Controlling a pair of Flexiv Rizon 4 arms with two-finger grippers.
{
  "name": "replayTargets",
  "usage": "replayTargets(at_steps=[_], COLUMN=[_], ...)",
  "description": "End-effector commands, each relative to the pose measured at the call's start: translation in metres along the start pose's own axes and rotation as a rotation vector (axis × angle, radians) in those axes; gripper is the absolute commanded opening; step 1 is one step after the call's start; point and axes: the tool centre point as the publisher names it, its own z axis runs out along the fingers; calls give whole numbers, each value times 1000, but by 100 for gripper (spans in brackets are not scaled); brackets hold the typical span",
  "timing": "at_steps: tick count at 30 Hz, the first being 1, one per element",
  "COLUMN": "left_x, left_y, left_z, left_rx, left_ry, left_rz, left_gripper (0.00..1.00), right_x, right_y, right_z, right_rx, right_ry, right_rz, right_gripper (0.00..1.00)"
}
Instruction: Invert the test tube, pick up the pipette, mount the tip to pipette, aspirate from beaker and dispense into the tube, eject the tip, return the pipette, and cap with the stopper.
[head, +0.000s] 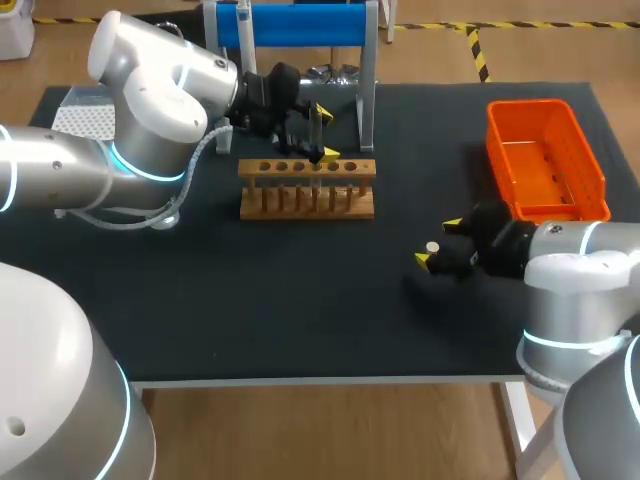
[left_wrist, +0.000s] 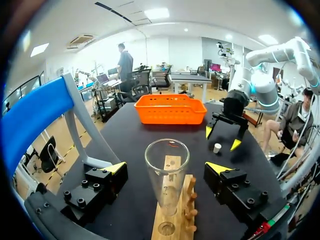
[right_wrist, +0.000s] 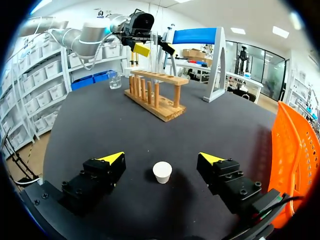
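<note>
- Bench (head: 300, 320): matte black top, with a pale grey strip along its near edge.
- Basket (head: 547, 160) at the bench's far right corner: bright orange, with slotted walls.
- Rack (head: 307, 188): light brown wood, with 1 row of dark holes on top.
- Test tube (left_wrist: 167, 172): clear glass.
- Stopper (right_wrist: 162, 171): off-white.
- Beaker (right_wrist: 114, 80): clear.
- Stand (head: 290, 25) at the far edge: blue bar on light grey legs.
- Left gripper (head: 322, 133) and right gripper (right_wrist: 161, 158): black bodies, 2 yellow tips each.
- Left arm (head: 150, 100) and right arm (head: 580, 270): silvery white, with glowing light blue rings.
- Block (head: 85, 118) at the far left corner: white, finely dotted.
</note>
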Motion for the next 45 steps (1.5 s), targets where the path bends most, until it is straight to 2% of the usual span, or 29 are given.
replayTargets(at_steps=[1,5,7,12,17,21,28,31,45], left_x=[-1,-1,-1,-1,-1,-1,-1,-1,-1], left_y=[0,0,0,0,0,0,0,0,0], left_z=[0,0,0,0,0,0,0,0,0], left_rx=[1,1,1,1,1,1,1,1,1], left_ry=[3,3,3,3,3,3,3,3,3], left_rz=[1,1,1,1,1,1,1,1,1], left_gripper=[100,100,100,100,100,100,100,100,100], right_x=[0,0,1,1,2,2,3,3,1], right_y=[-1,-1,-1,-3,-5,-5,-6,-6,-7], right_z=[2,3,3,5,6,6,6,7,8], right_rx=[6,11,12,18,23,26,29,29,35], right_ry=[-3,-3,-3,1,2,0,1,0,-3], right_rz=[1,1,2,4,6,8,9,11,14], right_gripper=[93,88,79,70,65,65,60,51,47])
